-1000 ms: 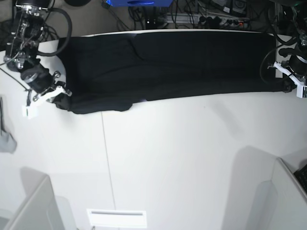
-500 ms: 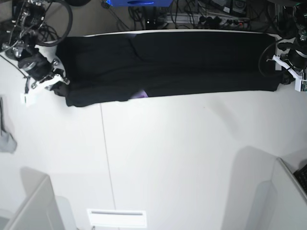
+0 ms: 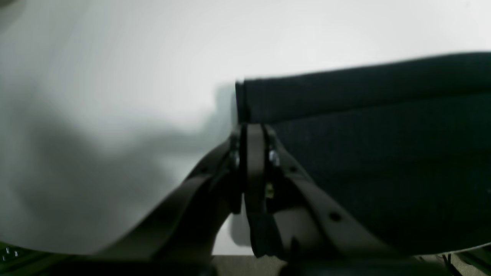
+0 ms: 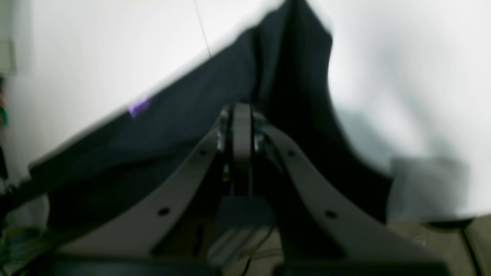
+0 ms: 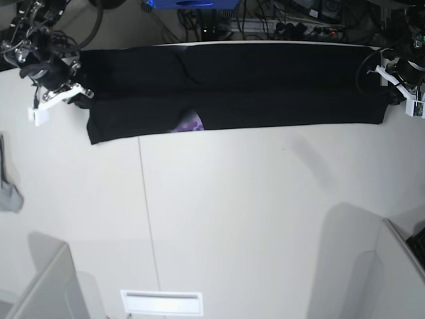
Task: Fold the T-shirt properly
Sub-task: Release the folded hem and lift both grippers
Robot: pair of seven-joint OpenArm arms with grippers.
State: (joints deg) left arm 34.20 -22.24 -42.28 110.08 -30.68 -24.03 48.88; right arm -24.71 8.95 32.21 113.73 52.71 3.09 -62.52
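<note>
The black T-shirt (image 5: 265,86) lies stretched in a long band across the far edge of the white table (image 5: 252,212), folded along its length. A bit of purple print (image 5: 190,123) peeks out at its front edge. My right gripper (image 5: 84,96) is shut on the shirt's end at the left of the base view. In the right wrist view its fingers (image 4: 237,111) pinch the T-shirt (image 4: 184,126), and the purple print (image 4: 139,106) shows there too. My left gripper (image 5: 394,98) is shut on the opposite end, where its fingers (image 3: 251,128) clamp the T-shirt (image 3: 364,153) at a corner.
A small grey cloth (image 5: 8,193) hangs at the table's left edge. Cables and equipment (image 5: 279,20) crowd the space behind the table. Grey panels stand at the lower left (image 5: 46,286) and lower right (image 5: 398,272) corners. A white slotted plate (image 5: 161,302) sits at the front edge.
Both grippers have moved toward the far edge with the shirt's ends in them. The front edge has drawn back and straightened, and the purple print has come into view.
</note>
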